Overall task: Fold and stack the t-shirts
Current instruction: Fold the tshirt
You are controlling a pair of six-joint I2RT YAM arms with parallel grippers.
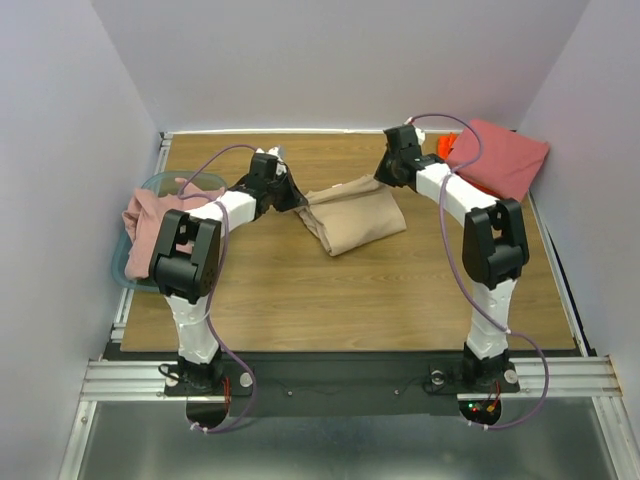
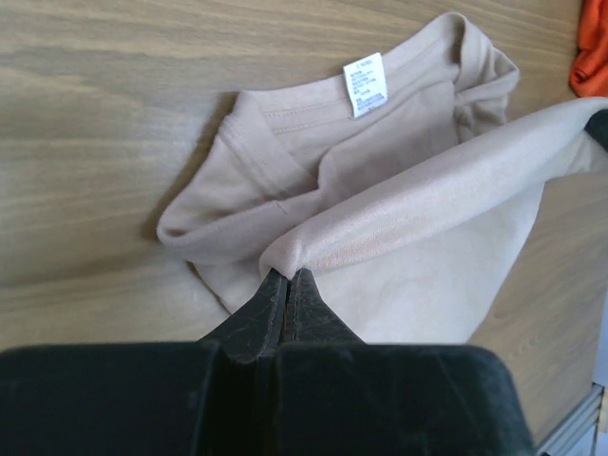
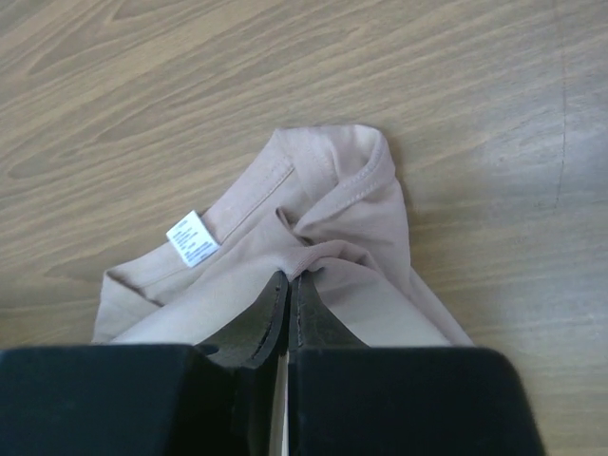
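Fabric of the tan t-shirt (image 1: 355, 222) lies midway across the table (image 1: 400, 300); I see my left gripper (image 2: 288, 275) and right gripper (image 3: 290, 277) each clamped on its upper fold, possibly a hem edge.

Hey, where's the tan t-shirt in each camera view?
Top external: tan t-shirt at the centre of the table.
Left wrist: tan t-shirt centre and right, pinched by the left hand.
Right wrist: tan t-shirt centre, pinched by the right hand.
Shared landmark: white neck label, clear in both wrist views only.
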